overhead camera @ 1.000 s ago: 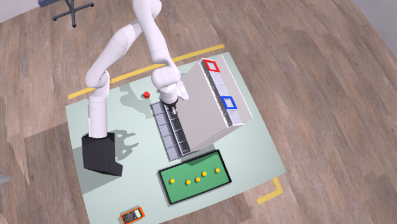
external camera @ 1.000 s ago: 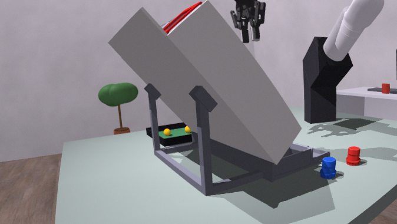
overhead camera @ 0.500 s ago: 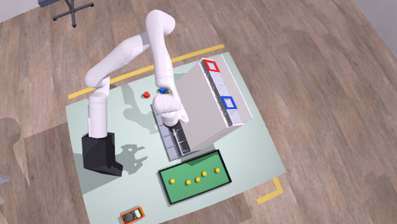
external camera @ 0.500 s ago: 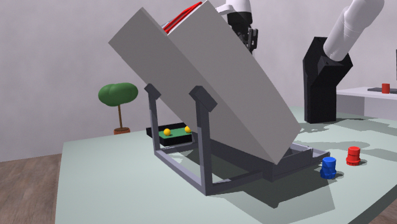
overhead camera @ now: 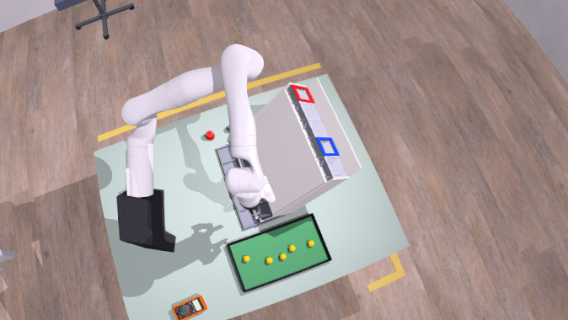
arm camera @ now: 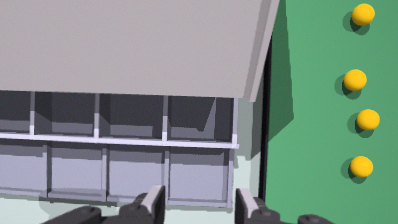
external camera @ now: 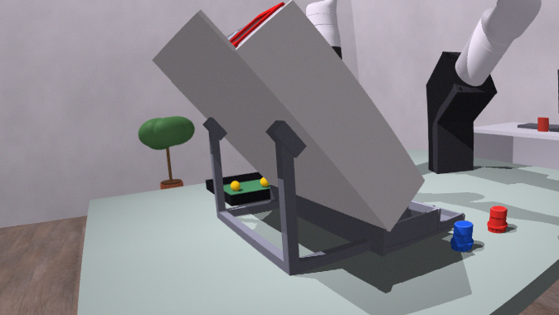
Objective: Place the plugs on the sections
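A grey cover (overhead camera: 291, 147) (external camera: 311, 116) (arm camera: 130, 45) slopes down from the red-banded funnel (overhead camera: 308, 101) and the blue-banded funnel (overhead camera: 320, 147) to a grey sectioned tray (overhead camera: 229, 157) (arm camera: 75, 172). My gripper (overhead camera: 257, 212) (arm camera: 200, 203) is open and empty. It hangs over the front of the end section (arm camera: 197, 172) nearest the marble tray. The visible sections hold no marble. The red plug (overhead camera: 209, 135) (external camera: 497, 219) and the blue plug (external camera: 462, 235) stand on the table past the tray's other end. In the exterior view the cover hides the gripper.
A green marble tray (overhead camera: 261, 275) (arm camera: 315, 125) (external camera: 240, 198) with several yellow marbles (overhead camera: 246, 258) (arm camera: 355, 80) lies just beyond the sectioned tray's end. The arm's black base (overhead camera: 143, 219) (external camera: 454, 120) stands to the left. An orange multimeter (overhead camera: 190, 308) lies at the table's front edge.
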Controlling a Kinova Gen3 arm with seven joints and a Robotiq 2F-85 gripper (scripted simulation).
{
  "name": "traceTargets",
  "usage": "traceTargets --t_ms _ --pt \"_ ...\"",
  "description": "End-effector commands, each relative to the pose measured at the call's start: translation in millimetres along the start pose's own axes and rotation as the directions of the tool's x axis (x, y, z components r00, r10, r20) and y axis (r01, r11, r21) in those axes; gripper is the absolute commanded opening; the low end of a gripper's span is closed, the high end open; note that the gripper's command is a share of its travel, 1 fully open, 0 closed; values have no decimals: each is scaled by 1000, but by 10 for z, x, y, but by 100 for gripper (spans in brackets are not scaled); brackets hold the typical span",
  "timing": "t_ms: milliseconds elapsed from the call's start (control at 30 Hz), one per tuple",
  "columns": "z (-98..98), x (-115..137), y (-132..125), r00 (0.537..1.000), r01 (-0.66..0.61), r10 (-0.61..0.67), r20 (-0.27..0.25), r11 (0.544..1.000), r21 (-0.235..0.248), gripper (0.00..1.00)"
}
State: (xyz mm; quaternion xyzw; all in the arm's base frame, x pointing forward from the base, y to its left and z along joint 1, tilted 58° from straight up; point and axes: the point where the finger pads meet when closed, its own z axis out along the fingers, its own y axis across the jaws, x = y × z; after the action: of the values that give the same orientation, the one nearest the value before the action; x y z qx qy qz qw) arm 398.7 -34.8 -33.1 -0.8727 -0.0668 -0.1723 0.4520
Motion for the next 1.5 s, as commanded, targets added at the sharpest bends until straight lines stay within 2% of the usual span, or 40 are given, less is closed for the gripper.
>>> traceTargets --t_ms 0,200,233,367,567,767,800,1333,1367,1433,1467 --pt "14 -10 23 1000 -3 3 0 1000 1 50" --pt "14 -10 23 1000 -3 3 0 1000 1 50" --pt "168 -361 604 1000 -2 2 -1 1000 0 50" --pt "209 -451 736 1000 -2 2 -1 1000 0 50" --pt "347 -765 1268 1000 -2 2 -1 1000 0 50" --pt "347 -765 1268 1000 -2 2 -1 1000 0 50" --pt "426 -931 1544 1000 -1 1 -1 1000 3 50" --pt "426 -931 1544 1000 -1 1 -1 1000 3 50" --pt "1124 -931 1542 1000 0 0 -1 1000 3 50" --pt "1182 -936 1542 1000 0 0 -1 1000 3 50" --pt "1284 -940 1541 1000 0 0 -1 1000 3 50"
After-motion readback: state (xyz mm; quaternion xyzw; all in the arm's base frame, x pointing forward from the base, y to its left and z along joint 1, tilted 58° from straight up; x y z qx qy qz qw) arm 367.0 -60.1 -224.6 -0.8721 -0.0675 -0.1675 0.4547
